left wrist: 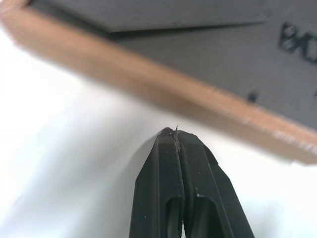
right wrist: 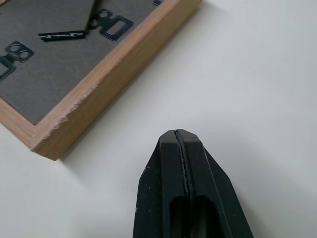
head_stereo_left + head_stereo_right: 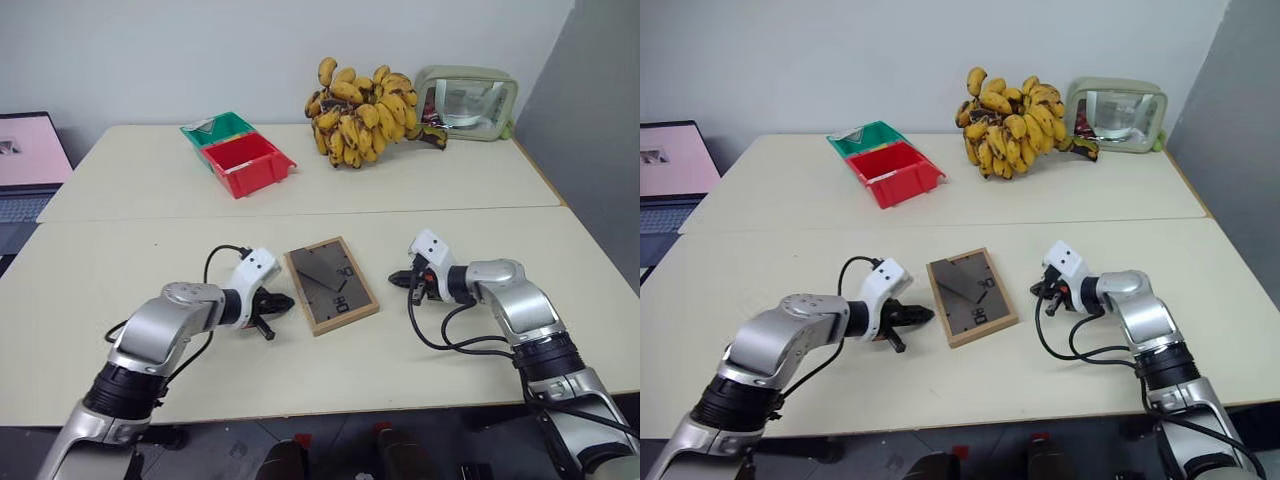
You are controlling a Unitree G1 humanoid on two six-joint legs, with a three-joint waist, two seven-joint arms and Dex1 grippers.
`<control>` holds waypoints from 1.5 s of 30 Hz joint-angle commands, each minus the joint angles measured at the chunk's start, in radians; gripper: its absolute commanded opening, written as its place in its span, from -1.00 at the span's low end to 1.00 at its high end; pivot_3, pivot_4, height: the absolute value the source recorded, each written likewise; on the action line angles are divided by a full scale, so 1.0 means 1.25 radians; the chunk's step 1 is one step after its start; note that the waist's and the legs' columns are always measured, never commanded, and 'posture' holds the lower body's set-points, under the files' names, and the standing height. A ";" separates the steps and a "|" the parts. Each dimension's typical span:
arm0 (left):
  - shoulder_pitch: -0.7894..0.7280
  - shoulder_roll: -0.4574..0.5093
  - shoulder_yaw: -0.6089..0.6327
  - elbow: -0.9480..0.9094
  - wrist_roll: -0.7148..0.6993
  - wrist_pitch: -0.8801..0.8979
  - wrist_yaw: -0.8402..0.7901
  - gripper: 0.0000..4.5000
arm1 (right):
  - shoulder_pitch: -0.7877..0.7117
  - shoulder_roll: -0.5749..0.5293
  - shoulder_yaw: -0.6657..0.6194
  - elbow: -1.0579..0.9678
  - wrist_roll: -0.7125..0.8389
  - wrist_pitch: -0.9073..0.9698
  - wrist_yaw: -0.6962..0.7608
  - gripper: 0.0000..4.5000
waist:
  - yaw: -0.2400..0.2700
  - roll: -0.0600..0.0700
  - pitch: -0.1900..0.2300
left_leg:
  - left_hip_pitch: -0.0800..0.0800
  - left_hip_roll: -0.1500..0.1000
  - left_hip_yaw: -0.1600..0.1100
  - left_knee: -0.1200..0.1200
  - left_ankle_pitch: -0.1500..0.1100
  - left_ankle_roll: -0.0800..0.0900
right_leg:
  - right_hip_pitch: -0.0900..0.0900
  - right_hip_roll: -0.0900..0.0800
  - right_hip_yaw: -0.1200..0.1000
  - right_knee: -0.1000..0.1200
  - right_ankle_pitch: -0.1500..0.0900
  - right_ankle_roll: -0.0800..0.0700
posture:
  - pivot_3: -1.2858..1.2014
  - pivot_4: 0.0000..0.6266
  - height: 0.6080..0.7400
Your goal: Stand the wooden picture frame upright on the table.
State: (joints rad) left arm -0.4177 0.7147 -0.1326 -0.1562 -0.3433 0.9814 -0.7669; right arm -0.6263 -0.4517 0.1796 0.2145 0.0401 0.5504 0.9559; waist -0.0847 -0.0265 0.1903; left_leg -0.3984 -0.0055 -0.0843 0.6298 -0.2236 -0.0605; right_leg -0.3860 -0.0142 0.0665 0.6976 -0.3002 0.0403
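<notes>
The wooden picture frame lies back-up on the desk, bare surface around its edges, between the closed, empty left tool and right tool.

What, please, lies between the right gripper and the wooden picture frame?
Nothing: the right wrist view shows bare table between the right gripper and the wooden picture frame.

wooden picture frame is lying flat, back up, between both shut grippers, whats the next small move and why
Probably open the left gripper and ease it toward the near edge of the small light-wood picture frame. The frame lies face down on the pale cream table with its dark grey back and folded stand showing. Both grippers, the right gripper too, are shut and clear of it, so nothing can lift an edge yet.
</notes>
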 commanded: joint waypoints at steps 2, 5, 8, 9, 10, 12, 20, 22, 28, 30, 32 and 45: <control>0.022 0.004 0.024 0.019 0.018 0.015 0.039 -0.98 | -0.056 0.027 0.002 0.046 0.006 -0.047 -0.020 -1.00 | -0.001 0.000 0.000 | 0.000 0.000 0.000 0.000 0.000 0.000 | 0.000 0.000 0.000 0.000 0.000 0.000 | 0.03 -0.52 1.00; 0.005 -0.040 0.033 0.028 0.020 -0.001 0.076 -0.98 | -0.081 0.061 0.008 0.094 0.001 -0.068 -0.040 -1.00 | 0.001 0.000 0.000 | 0.000 0.000 0.000 0.000 0.000 0.000 | 0.000 0.000 0.000 0.000 0.000 0.000 | 0.03 -0.52 1.00; -0.019 -0.082 0.007 0.025 0.030 -0.048 0.086 -0.98 | -0.087 0.087 0.022 0.100 0.007 -0.068 -0.035 -1.00 | 0.008 0.000 0.000 | 0.000 -0.001 0.000 0.000 0.000 0.000 | 0.001 0.000 -0.001 0.000 0.000 0.000 | 0.03 -0.52 1.00; -0.024 -0.088 -0.001 0.018 0.026 -0.044 0.078 -0.98 | -0.086 0.090 0.028 0.094 0.009 -0.064 -0.029 -1.00 | 0.011 0.000 0.000 | -0.001 -0.002 -0.001 0.001 0.000 0.000 | 0.001 0.000 -0.001 0.000 0.000 0.000 | 0.03 -0.52 1.00; -0.029 -0.091 -0.011 0.014 0.026 -0.043 0.073 -0.98 | -0.083 0.091 0.032 0.084 0.012 -0.059 -0.021 -1.00 | 0.015 0.000 0.000 | -0.001 -0.002 -0.001 0.001 0.000 0.000 | 0.001 0.000 -0.001 0.000 0.000 0.000 | 0.03 -0.52 1.00; -0.038 -0.086 -0.040 0.008 0.034 -0.046 0.054 -0.98 | -0.076 0.088 0.038 0.063 0.022 -0.042 -0.007 -1.00 | 0.022 0.000 0.000 | -0.001 -0.003 -0.001 0.001 0.000 0.000 | 0.000 0.000 -0.001 0.000 0.000 0.000 | 0.03 -0.52 1.00; -0.071 -0.079 -0.150 -0.036 0.027 -0.033 -0.042 -0.98 | -0.032 0.028 0.025 -0.062 0.065 0.046 0.033 -1.00 | 0.026 0.000 0.000 | -0.002 -0.003 -0.001 0.001 0.000 0.000 | 0.000 0.000 -0.001 -0.001 0.000 0.000 | 0.03 -0.52 1.00; -0.091 -0.098 -0.174 -0.020 0.035 -0.040 -0.050 -0.98 | -0.014 0.005 0.017 -0.106 0.079 0.076 0.039 -1.00 | 0.029 0.000 0.000 | -0.002 -0.003 -0.001 0.001 0.000 0.000 | 0.000 0.000 -0.001 -0.001 0.000 0.000 | 0.03 -0.52 1.00; -0.148 -0.158 -0.218 0.082 0.083 -0.089 -0.060 -0.98 | 0.055 -0.091 0.012 -0.218 0.101 0.139 0.068 -1.00 | 0.045 0.001 0.000 | -0.002 -0.004 -0.001 0.001 0.000 0.000 | 0.002 0.000 -0.002 -0.003 0.000 0.000 | 0.03 -0.52 1.00; -0.168 -0.173 -0.218 0.136 0.108 -0.119 -0.054 -0.98 | 0.080 -0.126 0.014 -0.237 0.093 0.146 0.068 -1.00 | 0.047 0.001 -0.001 | -0.002 -0.004 -0.001 0.001 0.000 0.000 | 0.003 -0.001 -0.002 -0.003 0.000 0.001 | 0.03 -0.52 1.00; -0.185 -0.183 -0.213 0.175 0.121 -0.138 -0.058 -0.98 | 0.093 -0.142 0.012 -0.242 0.089 0.144 0.059 -1.00 | 0.046 0.002 -0.001 | -0.001 -0.004 -0.003 0.001 0.000 0.001 | 0.004 -0.001 -0.003 -0.005 0.000 0.001 | 0.03 -0.52 1.00; -0.121 -0.078 -0.160 0.183 0.145 -0.229 -0.135 -0.98 | 0.095 -0.163 -0.007 -0.144 0.024 0.034 -0.033 -1.00 | 0.035 0.002 -0.001 | 0.000 -0.003 -0.002 0.001 0.001 0.001 | 0.005 -0.001 -0.003 -0.006 0.001 0.002 | 0.03 -0.52 1.00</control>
State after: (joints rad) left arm -0.6053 0.5839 -0.3561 0.0531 -0.1720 0.7048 -0.9290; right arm -0.5007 -0.6483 0.1937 0.0271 0.0887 0.6349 0.9447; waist -0.0412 -0.0239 0.1888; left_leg -0.3984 -0.0090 -0.0865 0.6304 -0.2228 -0.0589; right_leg -0.3798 -0.0153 0.0636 0.6895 -0.2992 0.0424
